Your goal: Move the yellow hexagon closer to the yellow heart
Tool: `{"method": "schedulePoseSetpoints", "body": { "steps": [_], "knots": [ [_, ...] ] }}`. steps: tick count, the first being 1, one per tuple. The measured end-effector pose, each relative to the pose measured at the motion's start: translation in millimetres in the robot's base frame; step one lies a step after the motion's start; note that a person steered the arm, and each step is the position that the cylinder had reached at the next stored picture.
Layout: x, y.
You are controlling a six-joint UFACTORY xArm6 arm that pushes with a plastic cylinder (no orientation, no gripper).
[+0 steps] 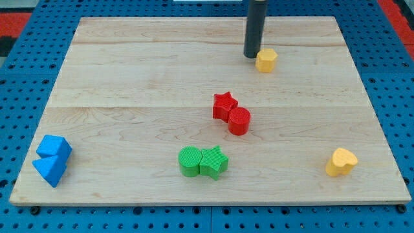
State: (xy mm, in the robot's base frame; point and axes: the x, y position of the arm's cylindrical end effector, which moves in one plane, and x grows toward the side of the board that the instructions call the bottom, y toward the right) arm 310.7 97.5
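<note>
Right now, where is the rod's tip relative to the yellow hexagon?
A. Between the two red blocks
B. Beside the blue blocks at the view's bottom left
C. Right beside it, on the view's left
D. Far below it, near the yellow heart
C: my tip stands right against the yellow hexagon on the view's left side, near the view's top, while the yellow heart lies far off toward the view's bottom right.

Bright, even overhead light leaves only soft, short shadows beneath the blocks on the wooden board [129,77]; focus is slightly soft.
</note>
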Motion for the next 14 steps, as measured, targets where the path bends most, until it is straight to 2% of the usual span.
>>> {"method": "schedulePoseSetpoints", "body": {
  "steps": [2,4,5,11,13,14],
  "knots": [
    [4.7,63.1],
    [37.7,55.7],
    [23.1,34.3],
    [207.1,44.9],
    [238.4,45.0],
    [239.7,40.1]
  ]
}}
